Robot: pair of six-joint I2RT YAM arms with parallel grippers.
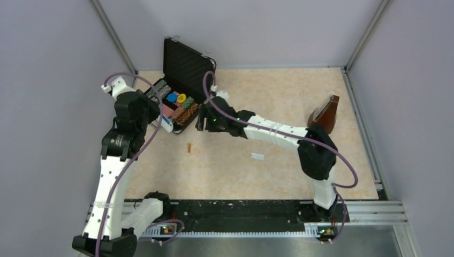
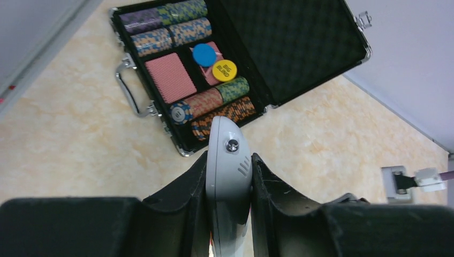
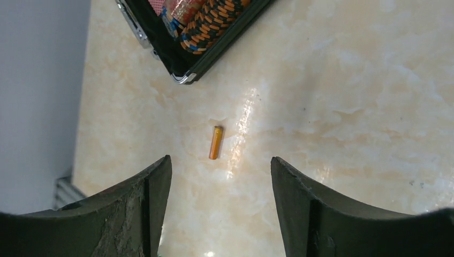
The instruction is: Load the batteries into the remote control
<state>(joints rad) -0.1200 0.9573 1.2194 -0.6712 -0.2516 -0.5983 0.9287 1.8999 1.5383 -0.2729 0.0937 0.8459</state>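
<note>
My left gripper [image 1: 162,120] is shut on the white-grey remote control [image 2: 229,160] and holds it on edge above the table, next to the open chip case. The remote's rounded end sticks out past the fingertips [image 2: 199,166]. In the top view the remote [image 1: 167,125] shows as a white tip. The orange-brown battery [image 3: 216,142] lies on the table just ahead of my open, empty right gripper [image 3: 219,160]. In the top view the battery [image 1: 188,148] lies below both grippers, and the right gripper [image 1: 201,122] hovers by the case's corner. The blue battery is visible as a blue strip in the remote.
An open black poker-chip case [image 1: 179,101] with chips and cards stands at the back left, its corner [image 3: 184,75] near the battery. A small white flat cover piece [image 1: 257,156] lies mid-table. A brown wedge-shaped object [image 1: 326,113] stands at the right.
</note>
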